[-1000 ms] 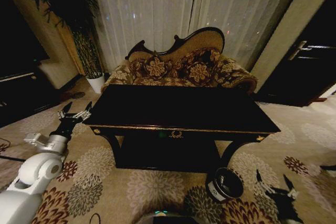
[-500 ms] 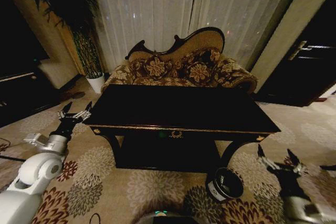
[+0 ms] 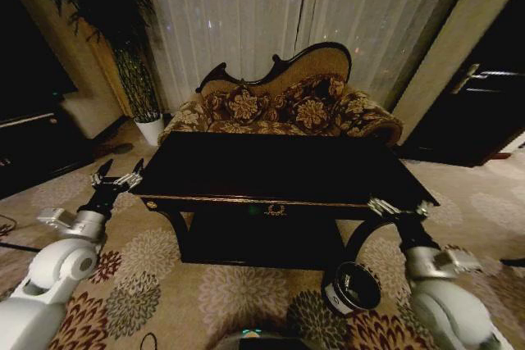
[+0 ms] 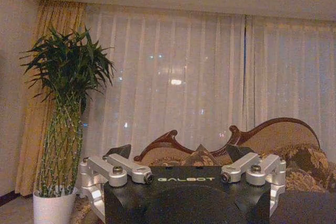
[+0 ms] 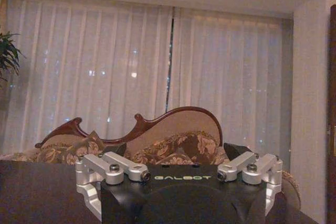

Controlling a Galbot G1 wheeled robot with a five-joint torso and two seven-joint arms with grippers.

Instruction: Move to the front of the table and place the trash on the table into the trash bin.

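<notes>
The dark glossy table [image 3: 279,168] with gold trim stands straight ahead, and its top also shows in the right wrist view [image 5: 31,192]. The trash is out of view on the dark top. The black trash bin [image 3: 353,286] sits on the carpet by the table's right front leg. My left gripper [image 3: 115,176] hangs open beside the table's left front corner, fingers spread and holding nothing [image 4: 178,153]. My right gripper [image 3: 398,209] is open at the table's right front corner, above the bin, also holding nothing [image 5: 178,150].
An ornate floral sofa [image 3: 279,108] stands behind the table before white curtains. A white plant pot [image 3: 150,129] with a tall plant stands at the back left, a low black cabinet [image 3: 33,149] at the left, a dark door [image 3: 484,112] at the right. Patterned carpet lies around the table.
My right arm has risen from low near the floor at the right to the table's right front corner. The left arm and the camera have not moved.
</notes>
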